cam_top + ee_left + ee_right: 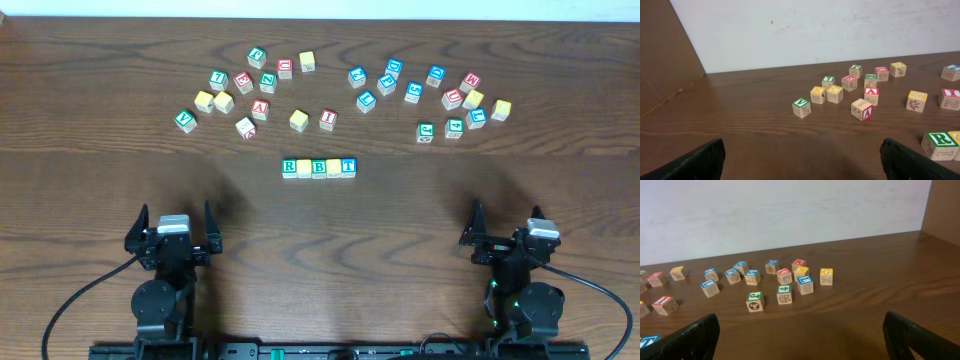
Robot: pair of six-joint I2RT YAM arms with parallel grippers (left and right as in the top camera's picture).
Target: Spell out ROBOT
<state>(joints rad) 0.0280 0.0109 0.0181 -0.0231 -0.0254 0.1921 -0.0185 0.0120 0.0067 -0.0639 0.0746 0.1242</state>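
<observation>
From where I stood, the row (319, 168) read green R (289, 167), a yellow cube (304, 168), green B (319, 166), a second yellow cube (334, 168) and blue T (349, 166), touching side to side. I couldn't read the yellow letters, but the word looked finished. Well on the near side of the row, the left gripper (801, 150) and right gripper (800, 325) gaped wide, holding nothing. Spare cubes (260, 108) lay scattered beyond the row.
</observation>
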